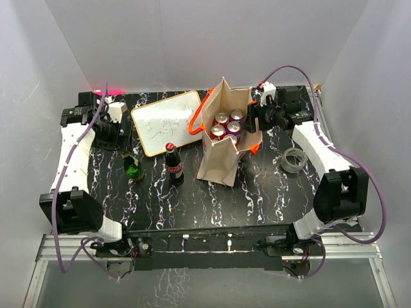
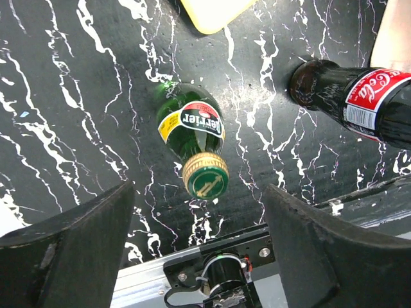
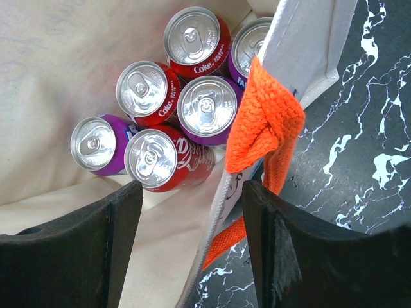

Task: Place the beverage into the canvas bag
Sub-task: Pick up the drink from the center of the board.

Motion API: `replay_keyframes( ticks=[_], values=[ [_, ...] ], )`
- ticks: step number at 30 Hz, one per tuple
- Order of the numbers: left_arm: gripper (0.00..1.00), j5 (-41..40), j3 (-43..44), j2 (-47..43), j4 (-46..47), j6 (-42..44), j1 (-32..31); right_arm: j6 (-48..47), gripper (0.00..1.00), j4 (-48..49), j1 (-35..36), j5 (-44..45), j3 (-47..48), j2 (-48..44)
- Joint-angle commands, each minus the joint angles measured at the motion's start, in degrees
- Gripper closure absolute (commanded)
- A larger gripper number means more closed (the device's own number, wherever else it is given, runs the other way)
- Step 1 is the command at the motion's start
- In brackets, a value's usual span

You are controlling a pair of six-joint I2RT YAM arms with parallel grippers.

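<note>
On the black marbled table (image 1: 270, 192), nearest the arm bases, 2 bottles stand upright and slightly apart: a green Perrier bottle (image 1: 133, 168) on the left and a Coca-Cola bottle (image 1: 173, 164) with a red cap on the right. Neither is in the bag and neither is touched. A roll of clear tape (image 1: 294, 160) lies flat toward the right side, apart from everything else.

The left gripper (image 1: 119, 138) hangs just behind the Perrier bottle, above the table. In the left wrist view its 2 black fingers (image 2: 70, 250) are spread wide with nothing between them, and the Perrier's gold-rimmed green cap shows in the gap below.

Next comes the canvas bag (image 1: 218, 157), standing upright just right of the Coca-Cola bottle with its mouth open. Inside, the right wrist view shows 6 cans upright and packed together: 3 red Coke cans (image 3: 196, 38) and 3 purple cans (image 3: 209, 109).

The right gripper (image 1: 255, 117) is at the bag's right rim. Its fingers (image 3: 302, 256) stand apart on either side of the bag's wall and the orange handle (image 3: 263, 128), without visibly pinching them.

Farthest back, a whiteboard (image 1: 166, 122) lies flat to the left of the bag, with the bag's other orange handle hanging at its right edge.
</note>
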Motion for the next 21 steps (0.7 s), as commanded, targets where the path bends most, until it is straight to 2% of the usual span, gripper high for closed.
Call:
replay_keyframes(
  ticks=[1,7,21],
  values=[
    [0.24,2.33,-0.68,1.95,-0.29,0.89,0.04,1.06,0.35,3.64,0.26,0.81,1.13,-1.17],
    [0.38,3.70,-2.57,3.22,0.11,1.75,0.03,2.15,0.35,4.55,0.23,1.25,0.35,-1.83],
    [0.52,3.93,-3.79,4.54,0.62,2.16,-0.84,2.42,0.35,4.89,0.27,1.36,-0.57,-2.33]
  ],
)
